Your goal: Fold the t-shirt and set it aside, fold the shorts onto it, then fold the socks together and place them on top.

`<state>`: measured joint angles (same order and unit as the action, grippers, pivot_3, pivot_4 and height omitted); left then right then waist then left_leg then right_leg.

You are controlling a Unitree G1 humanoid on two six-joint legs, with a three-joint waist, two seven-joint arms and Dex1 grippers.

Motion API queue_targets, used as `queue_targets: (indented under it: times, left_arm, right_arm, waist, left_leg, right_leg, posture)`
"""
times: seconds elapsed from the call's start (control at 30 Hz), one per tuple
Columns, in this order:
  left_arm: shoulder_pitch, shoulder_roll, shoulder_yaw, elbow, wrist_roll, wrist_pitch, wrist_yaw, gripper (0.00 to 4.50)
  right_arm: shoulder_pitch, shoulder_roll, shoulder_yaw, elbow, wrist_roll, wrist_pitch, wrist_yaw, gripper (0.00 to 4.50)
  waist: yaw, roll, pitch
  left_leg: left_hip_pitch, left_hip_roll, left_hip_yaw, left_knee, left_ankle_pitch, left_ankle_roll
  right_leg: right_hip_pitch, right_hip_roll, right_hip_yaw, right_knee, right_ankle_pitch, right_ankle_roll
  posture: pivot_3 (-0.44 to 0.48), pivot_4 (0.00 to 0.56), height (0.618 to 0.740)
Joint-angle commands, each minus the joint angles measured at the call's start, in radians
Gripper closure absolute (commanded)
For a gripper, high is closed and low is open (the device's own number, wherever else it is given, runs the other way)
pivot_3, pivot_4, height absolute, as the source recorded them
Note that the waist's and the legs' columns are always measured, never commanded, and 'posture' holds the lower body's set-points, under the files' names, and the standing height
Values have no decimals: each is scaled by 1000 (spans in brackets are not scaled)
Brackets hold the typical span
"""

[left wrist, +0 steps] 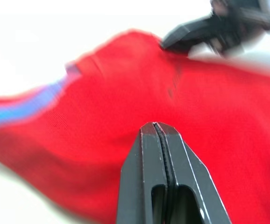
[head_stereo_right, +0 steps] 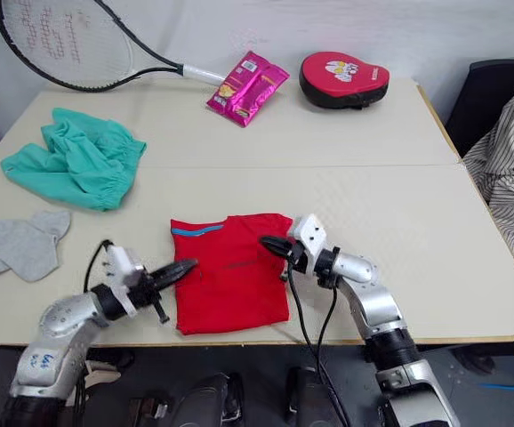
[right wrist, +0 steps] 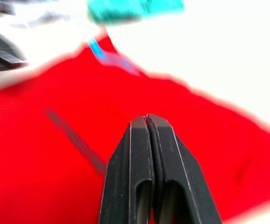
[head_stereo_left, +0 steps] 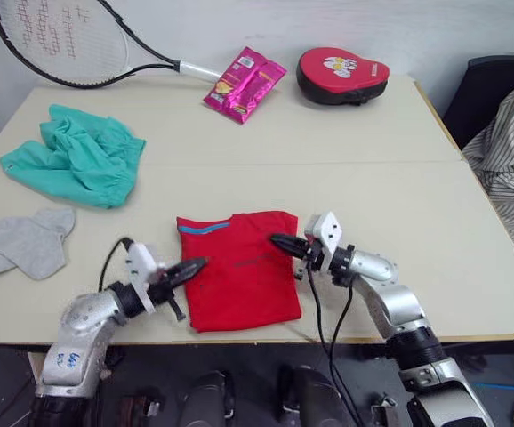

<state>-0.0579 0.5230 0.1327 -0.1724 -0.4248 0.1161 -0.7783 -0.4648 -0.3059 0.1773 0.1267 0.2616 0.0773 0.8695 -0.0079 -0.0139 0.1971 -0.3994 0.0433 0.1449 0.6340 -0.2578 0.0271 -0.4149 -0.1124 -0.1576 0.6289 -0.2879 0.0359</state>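
Note:
The red t-shirt (head_stereo_left: 241,271) lies folded into a rectangle near the table's front edge, its blue neck trim at the far left corner. My left gripper (head_stereo_left: 199,264) is shut, its tip at the shirt's left edge. My right gripper (head_stereo_left: 277,240) is shut too, moving above the shirt's far right part. Neither holds cloth. The teal shorts (head_stereo_left: 79,157) lie crumpled at the far left. Two grey socks (head_stereo_left: 28,242) lie overlapping at the left edge.
A tennis racket (head_stereo_left: 70,40), a pink snack packet (head_stereo_left: 244,84) and a red padded oval pad (head_stereo_left: 339,75) sit along the table's (head_stereo_left: 399,205) far edge. A person's striped sleeve (head_stereo_left: 510,165) shows at the right, by a dark chair (head_stereo_left: 488,84).

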Motion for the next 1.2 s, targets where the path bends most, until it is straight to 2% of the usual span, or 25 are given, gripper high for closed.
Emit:
queue_targets:
  times: [0.03, 0.17, 0.37, 0.6, 0.7, 0.83, 0.97, 1.1, 1.2]
  left_arm:
    - [-81, 21, -11, 106, 62, -33, 0, 4500]
    - [-198, -8, -58, 264, 161, -61, 48, 4500]
    - [-286, -65, -94, 410, 262, -71, 156, 4500]
    - [-241, -90, -79, 389, 267, 28, 240, 4500]
    - [-222, -101, -68, 366, 253, 22, 254, 4500]
    - [-227, -165, 42, 326, 116, -28, 252, 4500]
    - [-236, -158, 107, 276, 15, -40, 181, 4500]
    - [-246, -113, 73, 314, 76, -37, 165, 4500]
    - [-249, -90, 23, 346, 136, -47, 154, 4500]
  right_arm:
    - [-91, 43, 47, 67, -57, -35, -1, 4446]
    - [-194, 107, 83, 279, -149, -116, -44, 4446]
    - [-294, 156, 12, 590, -181, -189, -162, 4446]
    - [-293, 142, -116, 687, -126, -187, -224, 4446]
    - [-274, 120, -130, 717, -151, -227, -236, 4446]
    - [-256, 97, -180, 690, -117, -273, -227, 4446]
    - [-219, 85, -191, 483, -43, -259, -119, 4446]
    - [-138, 103, -83, 249, -58, -152, -61, 4446]
    - [-72, 118, 12, 144, -110, -116, -55, 4446]
  waist:
    - [-2, 0, 0]
    - [-7, 0, 0]
    - [-19, 0, 0]
    - [-22, 0, 0]
    - [-23, 0, 0]
    - [-22, 0, -1]
    - [-21, 0, 0]
    - [-25, 0, 0]
    - [-25, 0, 0]
  left_leg:
    - [1, 0, 0, 0, 0, -1]
    - [0, 0, 1, -1, 4, 3]
    - [-6, -1, 2, 0, 7, -1]
    - [1, -2, 1, 0, 8, 0]
    - [8, -2, 2, -4, 4, -1]
    - [8, -2, 2, -4, 4, -2]
    - [4, -2, 2, -3, 8, -1]
    - [3, -2, 2, -4, 8, -1]
    - [4, -1, 2, -5, 7, 0]
  right_leg:
    - [0, 0, 0, 0, 0, 0]
    - [0, 1, 0, 0, 0, 0]
    - [-3, 1, -1, 1, 1, 2]
    - [2, 0, 1, 0, 3, 4]
    - [6, 0, 2, 0, 2, 4]
    - [6, 0, 2, 0, 2, 3]
    - [3, 0, 2, -1, 2, 3]
    - [2, 0, 2, -1, 2, 3]
    - [2, 0, 2, -1, 2, 3]
  posture:
    - [0, 150, 740]
    - [0, 150, 740]
    - [0, 150, 740]
    - [0, 150, 740]
    - [0, 150, 740]
    - [0, 150, 740]
    - [0, 150, 740]
    - [0, 150, 740]
    - [0, 150, 740]
